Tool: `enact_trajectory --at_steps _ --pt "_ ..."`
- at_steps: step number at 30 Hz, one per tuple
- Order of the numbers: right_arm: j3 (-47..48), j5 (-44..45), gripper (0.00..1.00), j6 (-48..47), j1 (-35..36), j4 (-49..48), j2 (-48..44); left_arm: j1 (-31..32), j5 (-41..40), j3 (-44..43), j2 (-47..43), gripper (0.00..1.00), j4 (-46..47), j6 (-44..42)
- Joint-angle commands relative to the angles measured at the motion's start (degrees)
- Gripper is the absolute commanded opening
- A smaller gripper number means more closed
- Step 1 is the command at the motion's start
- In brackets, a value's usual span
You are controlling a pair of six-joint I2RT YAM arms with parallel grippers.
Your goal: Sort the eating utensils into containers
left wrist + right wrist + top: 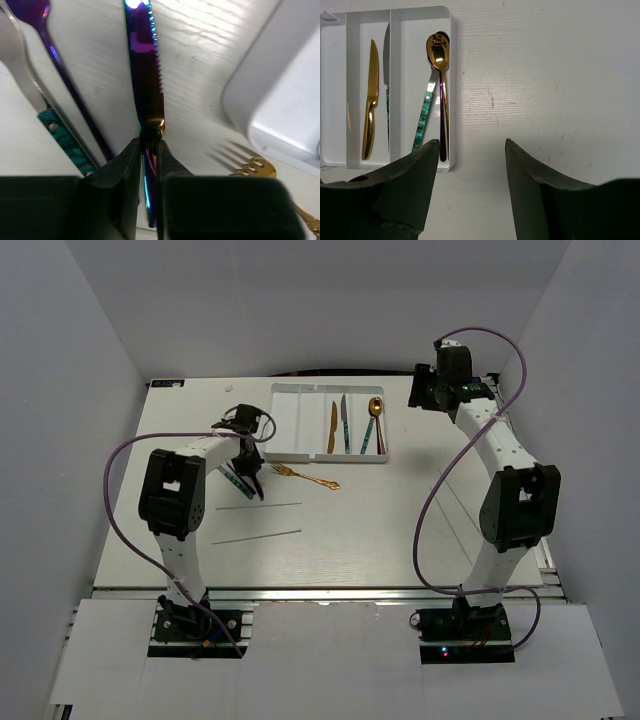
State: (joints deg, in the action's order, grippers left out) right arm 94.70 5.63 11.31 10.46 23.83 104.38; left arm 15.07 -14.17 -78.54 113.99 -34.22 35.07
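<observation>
The left end effector (149, 150) is clenching an iridescent purple knife (147, 75) at the neck, where the blade meets the handle. Both fingers (125, 162) are pressing against the metal. The knife is sitting just off the near left corner of the white tray (280, 100), with its serrated edge facing the tray. I cannot tell whether it is resting on the worktop (200, 60) or hanging just clear of it.

On the knife's far side from the tray, a second purple utensil (65, 85) is lying alongside, its head cut off by the picture's edge. Beyond that is a silver utensil with a teal handle (60, 135). A gold fork (255, 167) is lying on the worktop just in front of the tray's near wall, with its tines pointing toward the clamped knife. Two thin grey lines (258, 506) are running across the worktop farther out from that near wall.

Inside the tray, the rightmost compartment is holding a gold spoon (440, 60). A teal-handled utensil (424, 117) is slanting beside the spoon and a dark purple one (441, 100) is lying under it. In the next compartment to the left, a gold knife (370, 100) is lying lengthwise. A teal-handled knife (386, 55) is hugging the divider there.

The right end effector (470, 150) is released, its jaws standing wide apart with nothing between them. It is hovering over bare worktop just beside the tray's right wall.
</observation>
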Motion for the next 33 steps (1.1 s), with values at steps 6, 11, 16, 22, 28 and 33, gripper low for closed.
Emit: enact_trajectory --at_steps 6,11,16,22,28,33 --pt "0.9 -1.1 0.59 -0.9 -0.6 -0.4 -1.5 -5.5 0.6 1.3 2.8 0.00 -3.8 -1.7" --pt "1.5 -1.7 0.58 -0.8 -0.6 -0.3 -1.2 -5.5 2.8 -4.7 3.3 0.00 -3.8 -2.4" --pt "1.7 -2.3 0.56 -0.4 -0.5 -0.3 -0.9 -5.4 2.9 -8.6 1.1 0.00 -4.2 -3.3" --pt "2.5 -2.7 0.55 -0.3 -0.6 0.0 -0.3 -4.5 2.3 -10.7 -2.5 0.00 -4.4 -4.5" --pt "2.5 -3.2 0.55 -0.1 -0.5 0.1 -0.1 -3.7 1.3 -12.3 -4.1 0.00 -4.3 -4.9" --pt "1.8 -3.1 0.55 -0.1 -0.5 0.0 -0.6 0.9 2.4 -17.4 -4.5 0.00 3.3 -11.0"
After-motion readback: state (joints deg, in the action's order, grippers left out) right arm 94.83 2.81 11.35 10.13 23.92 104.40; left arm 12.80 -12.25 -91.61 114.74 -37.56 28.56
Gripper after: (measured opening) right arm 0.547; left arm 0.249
